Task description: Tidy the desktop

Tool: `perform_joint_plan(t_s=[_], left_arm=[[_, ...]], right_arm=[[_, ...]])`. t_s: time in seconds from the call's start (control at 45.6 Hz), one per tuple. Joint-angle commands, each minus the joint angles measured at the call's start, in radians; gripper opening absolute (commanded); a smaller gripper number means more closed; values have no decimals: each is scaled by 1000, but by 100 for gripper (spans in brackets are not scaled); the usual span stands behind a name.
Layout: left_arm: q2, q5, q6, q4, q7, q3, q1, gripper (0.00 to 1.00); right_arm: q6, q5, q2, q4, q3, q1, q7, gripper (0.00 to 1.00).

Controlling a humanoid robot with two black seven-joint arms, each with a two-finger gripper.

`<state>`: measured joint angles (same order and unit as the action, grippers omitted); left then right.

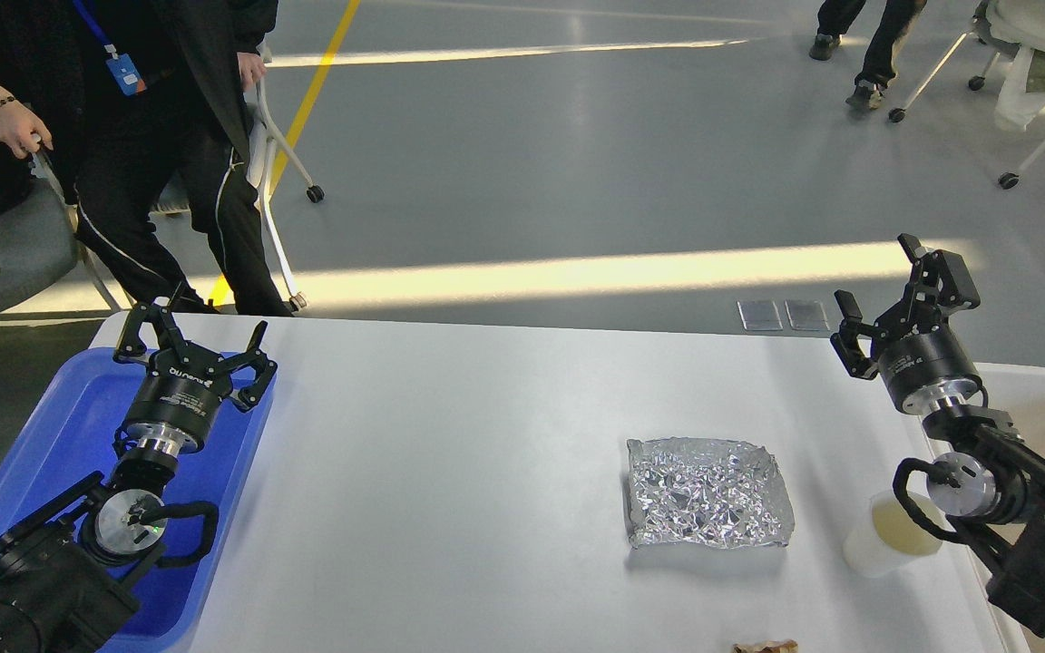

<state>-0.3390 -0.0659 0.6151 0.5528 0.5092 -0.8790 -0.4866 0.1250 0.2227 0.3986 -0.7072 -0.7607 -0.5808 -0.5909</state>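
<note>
The desktop (450, 472) is a wide white tabletop with rounded corners. A crumpled sheet of silver foil (708, 492) lies flat on its right half. To the right of the foil stands a translucent cup (885, 537) with pale yellow liquid, partly behind my right arm. A brown scrap (766, 647) peeks in at the bottom edge. My left gripper (191, 345) hangs open above the far end of the blue tray (42, 453), holding nothing. Over the table's right end my right gripper (894, 304) is raised and open, also with nothing in it.
The blue tray sits at the table's left end under my left arm. A cream-white bin (1044, 408) stands beyond the right edge. People and wheeled chairs (278, 145) are on the grey floor behind the table.
</note>
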Motion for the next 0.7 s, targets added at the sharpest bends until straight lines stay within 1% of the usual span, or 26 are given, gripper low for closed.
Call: perform_joint_plan(t_s=[0.0,0.68], left_arm=[[0,0,0,-1,-1,0,-1,100],[0,1,0,-1,0,0,0,100]], right_arm=[[-4,1,3,2,-3,7,-1,100],[-7,0,2,-2,-9,-2,0,100]])
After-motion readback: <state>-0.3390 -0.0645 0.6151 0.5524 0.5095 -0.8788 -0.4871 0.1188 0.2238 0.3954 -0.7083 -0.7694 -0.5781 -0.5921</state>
